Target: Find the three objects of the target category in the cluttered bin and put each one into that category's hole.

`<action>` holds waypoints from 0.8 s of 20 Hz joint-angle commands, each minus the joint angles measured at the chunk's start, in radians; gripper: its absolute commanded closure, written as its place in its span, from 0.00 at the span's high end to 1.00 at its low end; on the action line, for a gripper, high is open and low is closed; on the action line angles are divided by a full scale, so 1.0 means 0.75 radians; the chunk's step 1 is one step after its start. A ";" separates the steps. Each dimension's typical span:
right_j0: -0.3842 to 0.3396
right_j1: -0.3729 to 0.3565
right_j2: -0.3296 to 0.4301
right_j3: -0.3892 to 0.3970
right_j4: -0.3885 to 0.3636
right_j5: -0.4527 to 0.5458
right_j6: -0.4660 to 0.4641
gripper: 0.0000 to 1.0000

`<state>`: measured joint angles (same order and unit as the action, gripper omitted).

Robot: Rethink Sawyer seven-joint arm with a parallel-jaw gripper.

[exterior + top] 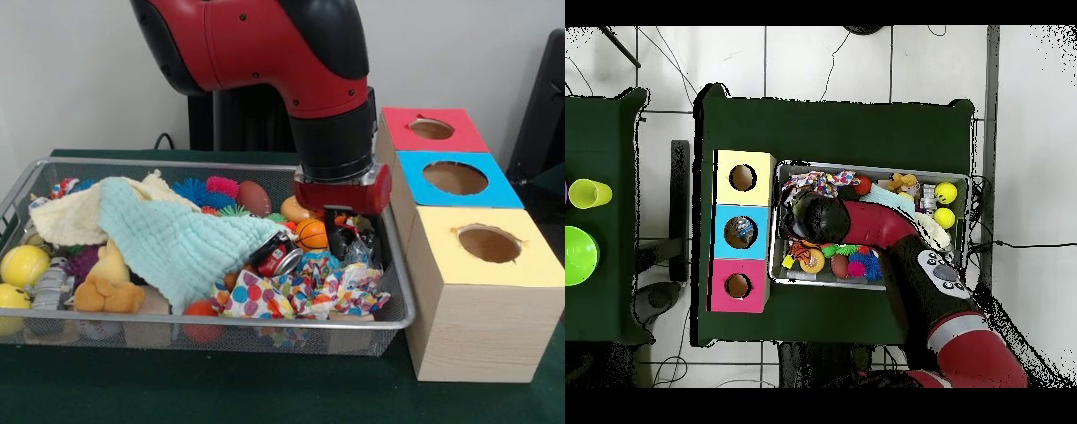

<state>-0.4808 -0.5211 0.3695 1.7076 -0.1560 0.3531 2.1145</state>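
Note:
The silver wire-mesh bin (402, 309) is full of toys and cloths. My gripper (351, 240) is lowered into its right end, beside a small orange basketball (311, 233) and a crushed red can (278, 256), above a polka-dot cloth (300, 293). It is open and holds nothing. Three boxes with round holes stand right of the bin: red (433, 130), blue (455, 178), yellow (488, 245). In the overhead view the arm's wrist (815, 213) covers the gripper at the bin's (875, 165) left end, next to the yellow (743, 178), blue (741, 232) and pink (738, 286) boxes.
A mint cloth (177, 234) and a pale yellow cloth (75, 219) cover the bin's middle. Yellow balls (24, 263), a plush toy (108, 283), spiky balls (190, 190) and a brown football (254, 197) lie around them. A green bowl (575, 255) and a yellow cup (590, 193) stand on a side table.

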 commanded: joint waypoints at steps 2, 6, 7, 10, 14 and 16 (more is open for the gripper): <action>-0.044 0.024 0.100 -0.007 -0.088 0.063 -0.117 1.00; -0.080 0.029 0.145 -0.010 -0.144 0.107 -0.229 1.00; -0.086 0.034 0.152 -0.010 -0.154 0.114 -0.241 1.00; -0.086 0.018 0.149 -0.008 -0.182 0.150 -0.236 1.00; -0.054 0.003 0.090 -0.050 -0.221 0.233 -0.222 1.00; -0.046 0.027 0.083 -0.092 -0.237 0.276 -0.232 1.00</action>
<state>-0.5195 -0.5223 0.4157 1.7061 -0.2533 0.3801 2.1145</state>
